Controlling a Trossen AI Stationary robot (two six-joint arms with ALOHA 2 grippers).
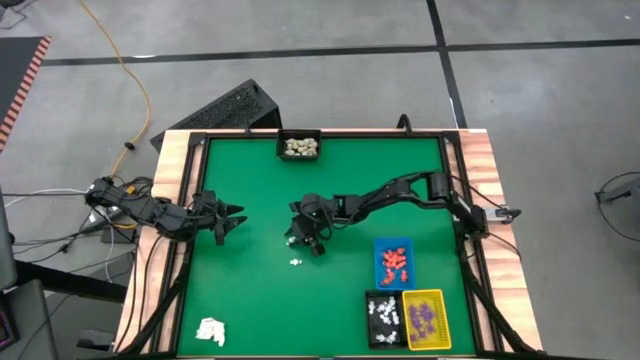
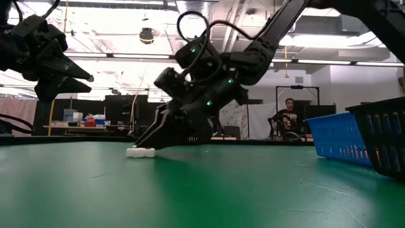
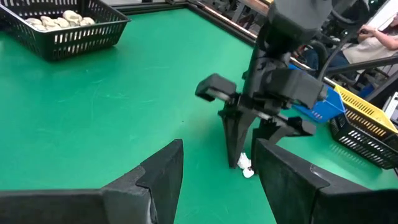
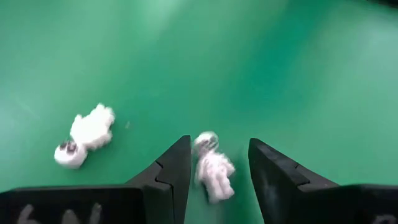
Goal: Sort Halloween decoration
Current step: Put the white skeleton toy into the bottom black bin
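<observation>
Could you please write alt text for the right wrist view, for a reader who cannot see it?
The right gripper points down at the green table, its dark jaws open on either side of a small white figurine lying between them. A second white figurine lies apart on the mat, outside the jaws.

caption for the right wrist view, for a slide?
Right claw open around a white figurine on the green table; second figurine alongside.

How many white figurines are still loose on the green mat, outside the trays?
2 that I can see. One white figurine lies between the open fingers of the right claw. The second white figurine lies on the mat close beside it. Others may be hidden under the arm.
</observation>
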